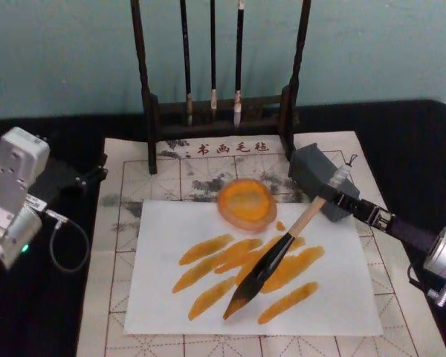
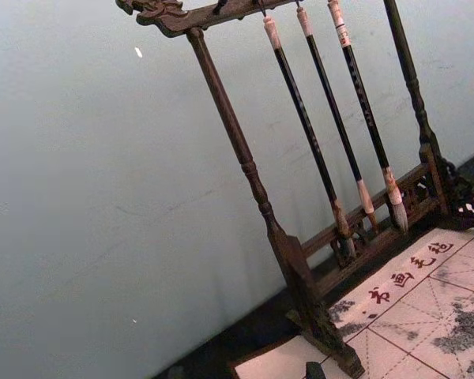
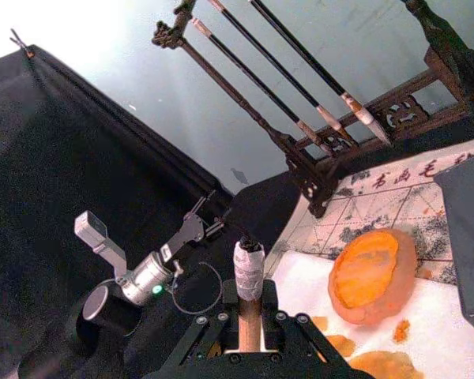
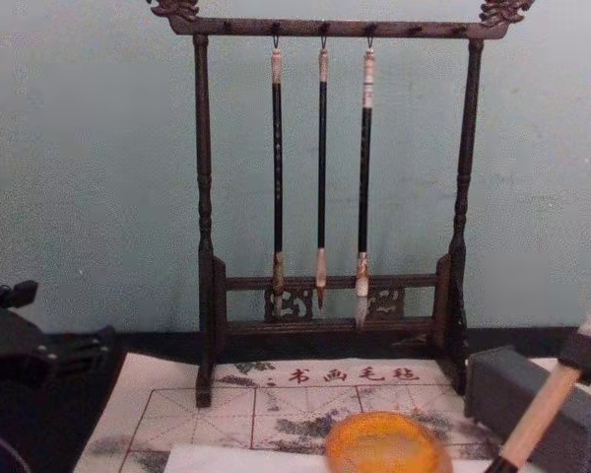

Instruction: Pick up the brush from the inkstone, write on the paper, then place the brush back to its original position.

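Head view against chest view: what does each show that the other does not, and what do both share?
Head, not chest: the orange strokes and the dark tip of the brush over the paper. Chest, not head: the rack top bar where three thin brushes hang. Both: the inkstone, the grey block, the brush handle. The right gripper is shut on that handle; the left gripper is parked at the left.
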Available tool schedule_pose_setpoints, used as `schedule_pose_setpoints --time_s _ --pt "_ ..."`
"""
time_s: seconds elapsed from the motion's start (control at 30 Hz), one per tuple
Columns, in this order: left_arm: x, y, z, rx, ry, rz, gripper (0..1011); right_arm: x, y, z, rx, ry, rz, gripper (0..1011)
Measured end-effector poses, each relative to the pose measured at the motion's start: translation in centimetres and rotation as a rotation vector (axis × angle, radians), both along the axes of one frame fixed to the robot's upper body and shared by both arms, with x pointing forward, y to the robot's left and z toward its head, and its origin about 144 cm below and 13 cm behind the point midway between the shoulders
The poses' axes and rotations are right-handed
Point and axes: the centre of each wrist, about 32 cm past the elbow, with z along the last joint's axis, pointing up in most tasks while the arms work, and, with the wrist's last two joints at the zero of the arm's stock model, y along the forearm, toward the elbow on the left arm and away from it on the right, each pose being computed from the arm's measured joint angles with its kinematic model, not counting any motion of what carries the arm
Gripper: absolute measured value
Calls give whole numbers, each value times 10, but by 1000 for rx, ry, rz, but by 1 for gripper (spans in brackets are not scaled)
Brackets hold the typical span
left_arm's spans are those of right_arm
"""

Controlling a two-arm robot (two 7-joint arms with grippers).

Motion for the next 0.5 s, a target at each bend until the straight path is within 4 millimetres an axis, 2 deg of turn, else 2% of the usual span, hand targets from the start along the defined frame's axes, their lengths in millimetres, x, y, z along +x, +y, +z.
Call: schedule_pose_setpoints --time_s 0.5 --pt "0 0 0 0 0 0 1001 4 4 -6 -12 6 -5 183"
